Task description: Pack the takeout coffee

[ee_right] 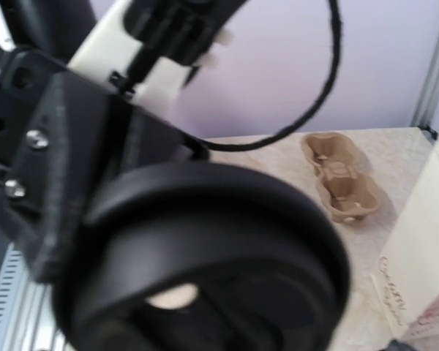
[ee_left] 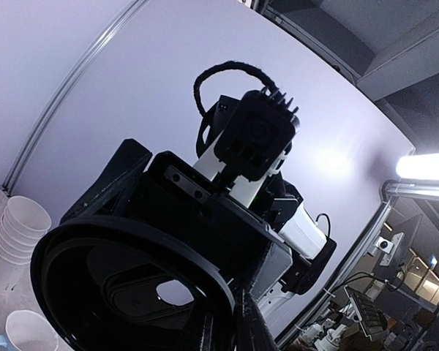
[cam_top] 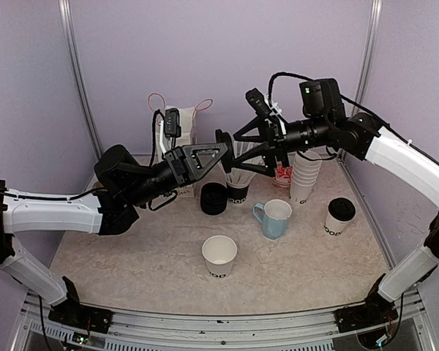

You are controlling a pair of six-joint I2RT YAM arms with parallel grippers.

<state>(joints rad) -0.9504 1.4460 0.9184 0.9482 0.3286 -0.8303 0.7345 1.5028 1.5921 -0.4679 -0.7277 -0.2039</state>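
Marbled tabletop, lilac walls. Left gripper seems clamped narrow on a black lid, tip to tip with right gripper, whose jaws are wide open. Lidded coffee cup stands at right; open printed cup sits below. Lower lid level, press evenly.

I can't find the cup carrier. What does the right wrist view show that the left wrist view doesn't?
Only the right wrist view: a brown cardboard cup carrier lying on the table, with a paper bag at the frame's edge beside it. Only the left wrist view: the stack of plain white cups and the right arm. Both: a black lid filling the foreground.
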